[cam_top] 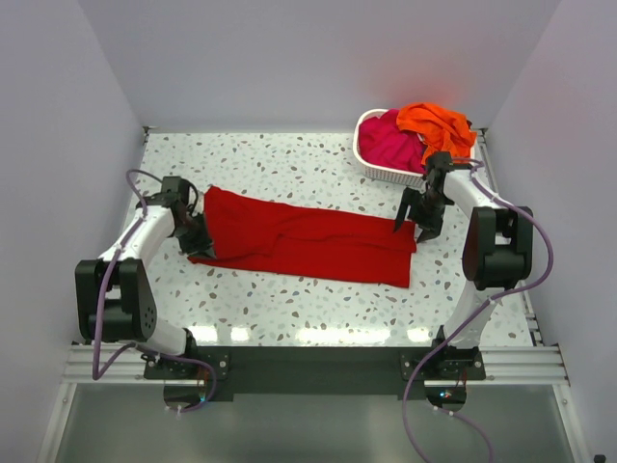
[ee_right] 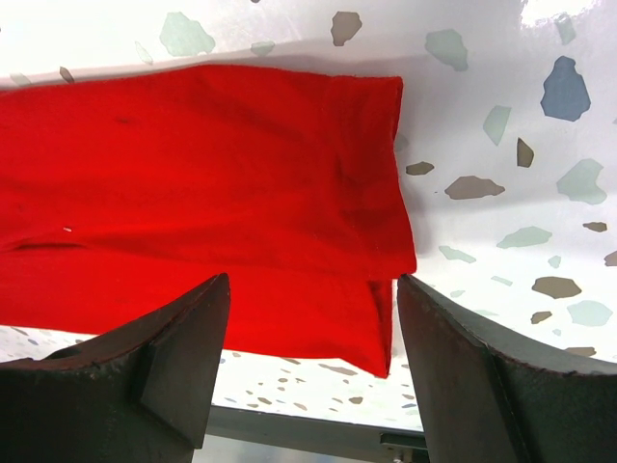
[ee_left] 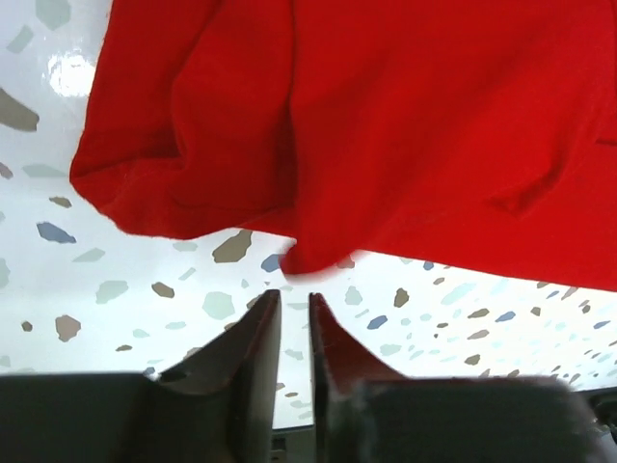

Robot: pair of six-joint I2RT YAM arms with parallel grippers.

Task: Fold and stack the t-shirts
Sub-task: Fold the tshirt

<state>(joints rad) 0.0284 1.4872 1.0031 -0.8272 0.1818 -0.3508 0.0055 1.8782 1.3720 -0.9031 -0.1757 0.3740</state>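
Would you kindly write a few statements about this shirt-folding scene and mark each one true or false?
1. The red t-shirt lies stretched out on the table. True.
2. The orange t-shirt is spread flat on the table. False: it is piled in the white basket, beside the magenta t-shirt.
3. The right gripper is open and holds nothing. True.
4. The basket stands at the near left corner. False: it stands at the far right corner.
5. The left gripper is clamped on the red t-shirt. False: its fingers stand slightly apart with nothing between them, and the cloth's edge lies just ahead of the tips.
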